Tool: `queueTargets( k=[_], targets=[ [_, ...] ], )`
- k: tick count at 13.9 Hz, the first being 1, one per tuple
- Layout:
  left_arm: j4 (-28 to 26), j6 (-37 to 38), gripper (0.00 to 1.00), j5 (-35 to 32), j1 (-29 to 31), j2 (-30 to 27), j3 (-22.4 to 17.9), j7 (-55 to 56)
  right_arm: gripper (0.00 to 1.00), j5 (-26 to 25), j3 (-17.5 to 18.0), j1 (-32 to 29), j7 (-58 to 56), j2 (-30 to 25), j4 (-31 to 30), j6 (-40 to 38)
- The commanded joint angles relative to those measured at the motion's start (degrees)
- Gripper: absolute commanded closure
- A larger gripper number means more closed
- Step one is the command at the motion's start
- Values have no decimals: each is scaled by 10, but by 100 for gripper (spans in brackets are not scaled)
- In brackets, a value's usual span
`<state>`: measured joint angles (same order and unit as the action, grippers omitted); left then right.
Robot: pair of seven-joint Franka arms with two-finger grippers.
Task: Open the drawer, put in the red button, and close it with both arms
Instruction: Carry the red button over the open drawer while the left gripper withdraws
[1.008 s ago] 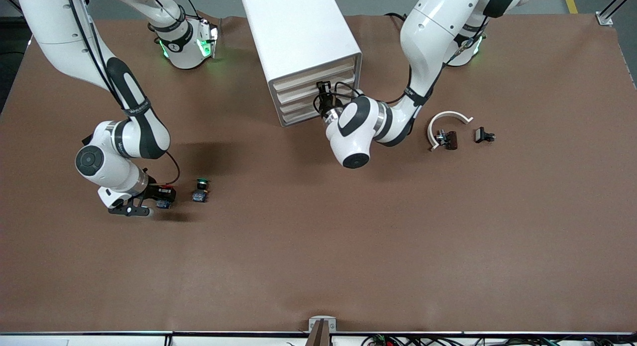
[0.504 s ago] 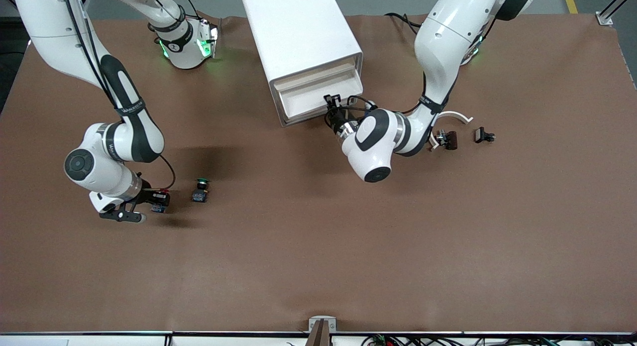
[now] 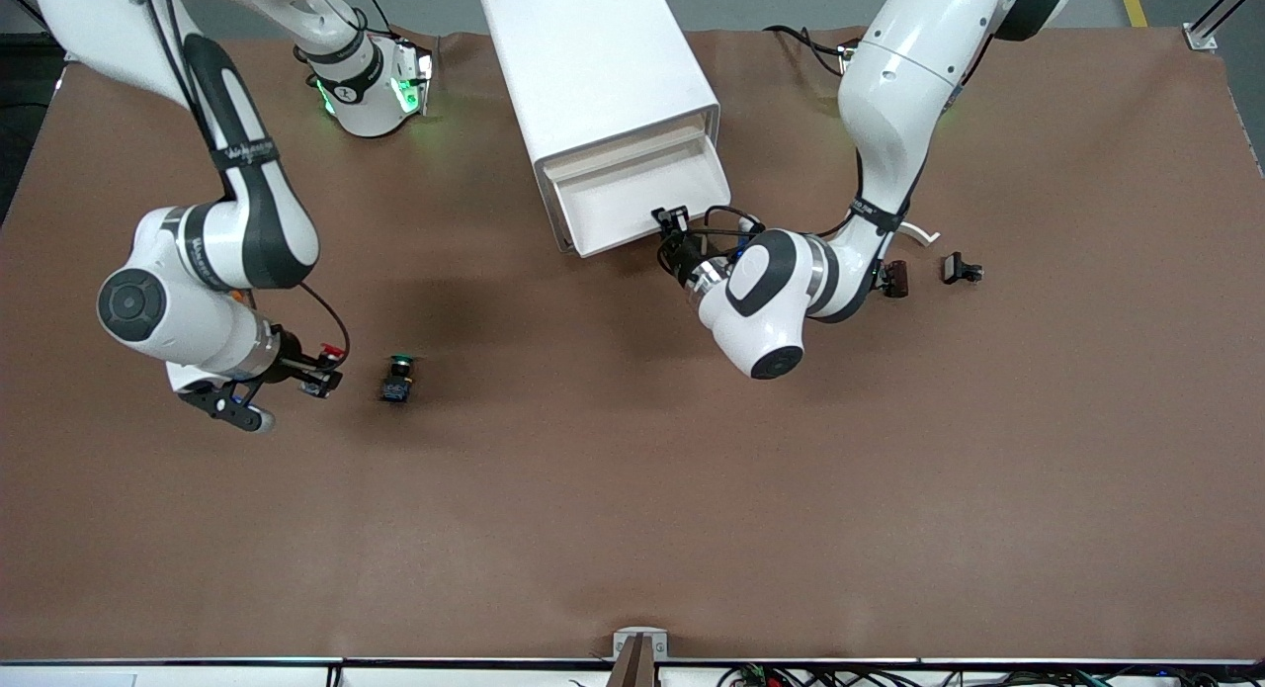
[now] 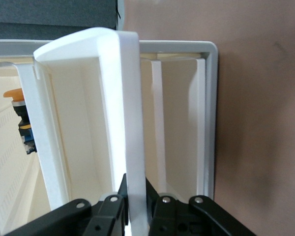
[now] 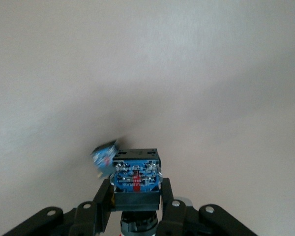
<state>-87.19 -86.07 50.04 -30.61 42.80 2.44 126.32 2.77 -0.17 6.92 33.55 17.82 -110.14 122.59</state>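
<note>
The white cabinet [image 3: 593,64] stands at the robots' edge of the table. Its top drawer [image 3: 632,198] is pulled out and shows a white tray. My left gripper [image 3: 673,222] is shut on the drawer's front wall, which runs between the fingers in the left wrist view [image 4: 132,147]. My right gripper [image 3: 314,379] is shut on the red button [image 3: 333,352] and holds it well above the table toward the right arm's end. In the right wrist view the button's blue base [image 5: 136,177] sits between the fingers [image 5: 168,196].
The green button [image 3: 398,379] stands on the table beside the right gripper. An orange-capped button [image 4: 20,118] shows beside the drawer wall. A white curved piece [image 3: 919,234], a dark brown part [image 3: 896,277] and a small black part [image 3: 961,268] lie toward the left arm's end.
My left gripper has pulled the top drawer out toward the front camera. My right gripper has lifted the red button off the table, away from the green button.
</note>
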Motion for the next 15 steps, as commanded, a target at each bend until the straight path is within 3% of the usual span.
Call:
queueTargets(
  k=[1,4,5,6,7,8,12,15],
  targets=[
    [25,-19,100,-8,11,11,-17,-19,100,-3,-1,59,150,-62,-11,-55],
    [37,-37,98,-7,17,18,-17,-21,100,0,0,117,272,-89,8,-118],
    [37,-41,78,-7,17,19,-17,-36,100,0,1,140,318,-96,10,-128],
    [37,-41,52,-7,19,19,-17,-48,100,0,1,166,363,-101,10,-131],
    [38,-41,41,-7,22,19,-17,-49,100,0,1,187,399,-104,10,-131],
    [39,-41,2,-7,23,18,-17,-49,100,0,1,207,437,-106,15,-133],
    [58,-31,0,-13,26,9,-19,-44,100,0,1,290,578,-104,34,-140],
    [110,-16,0,-93,27,-18,-21,-45,100,0,1,344,662,-103,44,-145]
  ],
)
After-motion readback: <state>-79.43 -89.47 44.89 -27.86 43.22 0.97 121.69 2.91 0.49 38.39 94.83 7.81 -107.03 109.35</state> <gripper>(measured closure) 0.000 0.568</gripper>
